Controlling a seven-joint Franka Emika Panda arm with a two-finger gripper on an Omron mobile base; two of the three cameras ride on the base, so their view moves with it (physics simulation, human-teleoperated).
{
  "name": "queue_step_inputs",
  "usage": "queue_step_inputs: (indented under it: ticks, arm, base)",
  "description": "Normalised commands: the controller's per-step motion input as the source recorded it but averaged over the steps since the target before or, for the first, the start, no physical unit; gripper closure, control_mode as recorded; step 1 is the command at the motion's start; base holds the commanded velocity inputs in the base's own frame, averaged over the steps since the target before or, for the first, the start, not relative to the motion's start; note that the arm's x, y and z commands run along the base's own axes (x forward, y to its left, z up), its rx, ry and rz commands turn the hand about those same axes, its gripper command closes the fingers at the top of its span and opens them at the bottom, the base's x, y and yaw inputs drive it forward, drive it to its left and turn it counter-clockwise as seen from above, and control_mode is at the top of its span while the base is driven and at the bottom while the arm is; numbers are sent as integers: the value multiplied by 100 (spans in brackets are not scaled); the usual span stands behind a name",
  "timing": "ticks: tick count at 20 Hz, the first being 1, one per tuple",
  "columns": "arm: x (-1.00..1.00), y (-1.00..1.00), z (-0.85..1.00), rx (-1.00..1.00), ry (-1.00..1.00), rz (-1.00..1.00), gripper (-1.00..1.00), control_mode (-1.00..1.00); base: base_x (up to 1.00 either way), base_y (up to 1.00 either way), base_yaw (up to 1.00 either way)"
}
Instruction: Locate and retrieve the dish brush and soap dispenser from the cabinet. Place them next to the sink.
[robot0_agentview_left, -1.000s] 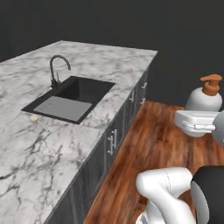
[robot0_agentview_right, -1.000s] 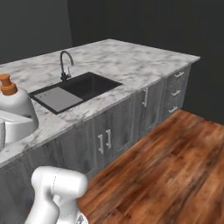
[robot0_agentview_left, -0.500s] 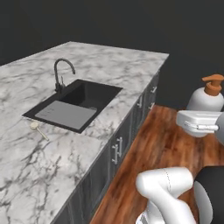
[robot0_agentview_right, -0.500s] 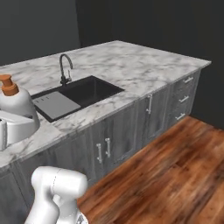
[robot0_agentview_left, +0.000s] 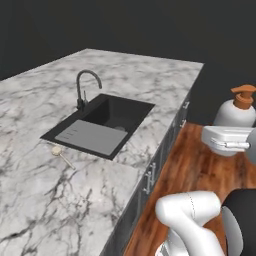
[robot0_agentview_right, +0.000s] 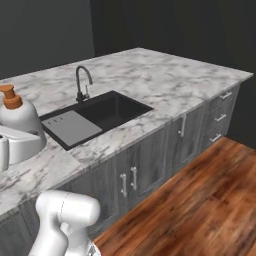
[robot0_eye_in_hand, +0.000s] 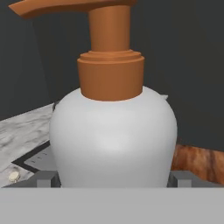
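The tool (robot0_eye_in_hand: 113, 180) pinched the soap bottle (robot0_eye_in_hand: 113, 131) between its two dark fingers (robot0_eye_in_hand: 43, 179), one on each side of the white belly. The bottle stood upright with its orange pump on top. In the left base view the bottle (robot0_agentview_left: 235, 112) was up in the air at the right edge, over the wood floor (robot0_agentview_left: 200, 165). Farther off, the little brush (robot0_agentview_left: 61, 154) lay on the marble tabletop (robot0_agentview_left: 60, 200), just beside the black sink (robot0_agentview_left: 100, 125). The black tap (robot0_agentview_left: 82, 90) stood behind the sink.
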Motion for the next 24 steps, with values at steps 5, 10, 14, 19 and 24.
queue_step_inputs:
  ticks: [5,10,14,19,24]
  arm:
    - [0,0,0,0,0,0,100,100]
    - [0,0,0,0,0,0,100,100]
    - [0,0,0,0,0,0,100,100]
    - [29,26,-30,3,2,0,100,-100]
    - [91,50,-66,1,17,3,100,-100]
  base:
    - [27,21,0]
    - [0,2,0]
    - [0,0,0]
    - [0,4,0]
    - [0,0,0]
